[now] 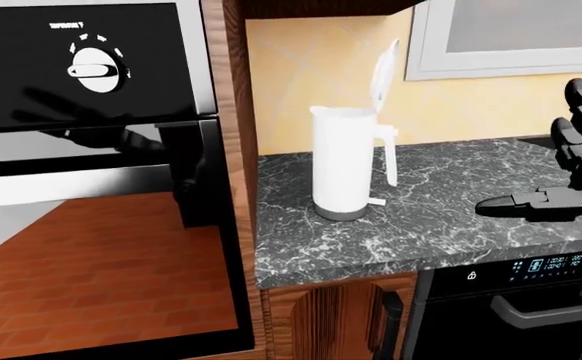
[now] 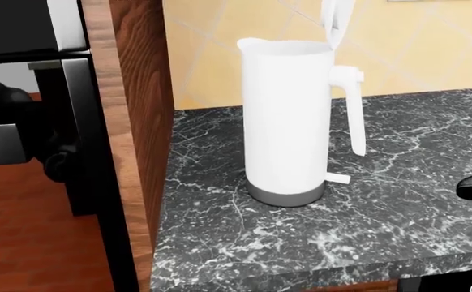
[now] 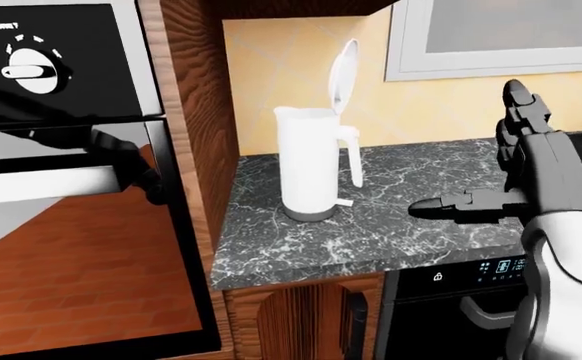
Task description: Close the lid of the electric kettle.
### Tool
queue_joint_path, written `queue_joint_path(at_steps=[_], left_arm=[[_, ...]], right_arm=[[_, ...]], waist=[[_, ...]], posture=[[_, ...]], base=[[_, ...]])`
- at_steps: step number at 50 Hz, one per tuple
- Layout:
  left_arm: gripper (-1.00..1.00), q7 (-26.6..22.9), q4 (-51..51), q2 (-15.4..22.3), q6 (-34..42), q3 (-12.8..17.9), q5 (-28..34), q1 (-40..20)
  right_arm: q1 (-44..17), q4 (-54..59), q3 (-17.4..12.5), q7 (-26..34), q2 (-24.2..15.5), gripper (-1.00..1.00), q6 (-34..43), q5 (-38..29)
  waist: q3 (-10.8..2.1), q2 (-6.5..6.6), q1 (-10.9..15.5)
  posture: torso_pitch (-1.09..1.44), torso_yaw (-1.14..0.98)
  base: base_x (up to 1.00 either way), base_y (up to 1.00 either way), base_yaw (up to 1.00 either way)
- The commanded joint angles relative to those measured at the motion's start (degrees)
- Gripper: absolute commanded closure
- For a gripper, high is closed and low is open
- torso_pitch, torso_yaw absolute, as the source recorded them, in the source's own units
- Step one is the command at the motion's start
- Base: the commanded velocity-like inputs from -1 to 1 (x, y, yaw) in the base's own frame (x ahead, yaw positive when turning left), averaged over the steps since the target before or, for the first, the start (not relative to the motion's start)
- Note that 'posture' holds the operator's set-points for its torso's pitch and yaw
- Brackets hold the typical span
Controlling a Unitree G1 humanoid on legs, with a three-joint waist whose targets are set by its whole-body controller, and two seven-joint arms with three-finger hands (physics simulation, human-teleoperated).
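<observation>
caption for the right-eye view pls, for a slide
White electric kettle on the dark counter, lid standing open; right hand open to its right.

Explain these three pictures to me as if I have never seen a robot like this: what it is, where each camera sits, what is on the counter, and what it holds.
These are simulator renders from a humanoid robot with five-finger hands. All three cameras sit on its head: one central view and a left-eye and right-eye pair showing nearly the same scene. On the dark marble counter stands a white electric kettle, its lid tipped up, open. Left of it is a wall oven with a round dial; below the counter, another black appliance with a lit display. The right hand stands to the right of the kettle above the counter, fingers spread, holding nothing. The left hand is in front of the oven.
</observation>
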Motion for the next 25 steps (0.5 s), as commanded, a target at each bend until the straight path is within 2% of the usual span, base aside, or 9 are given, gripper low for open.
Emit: queue_joint_path(at_steps=[1,11,16,25], left_arm=[[-1.00,-0.5,-1.2,1.4,-1.3,-0.3,-0.3,-0.7],[-1.00,-0.7,-1.2,1.4,-1.3,-0.1,-0.3,-0.6],[-1.00,-0.8,-1.1,1.5,-1.3,0.1,-0.3,-0.6],[-1.00,-0.7,-1.1,1.4,-1.3,0.2,-0.4,-0.5]], right_arm=[[-1.6,-0.3,0.9,1.4,-1.0,-1.00,-1.0,-1.9],[-6.4,2.8,5.2,7.8,-3.1,-1.00,1.6,-8.4],[-9.7,7.0,8.2,11.3,-5.3,-1.00,1.4,-12.2],[-14.7,11.8,11.4,17.8,-6.6,-1.00,0.8,-19.2]], waist=[[0.63,0.21,0.0],[0.62,0.55,-0.2],[0.67,0.80,-0.4],[0.75,1.14,-0.5]], posture=[[-0.64,0.00],[-0.64,0.00],[-0.64,0.00],[-0.64,0.00]], base=[[0.00,0.00,0.00],[0.00,0.00,0.00],[0.00,0.00,0.00],[0.00,0.00,0.00]])
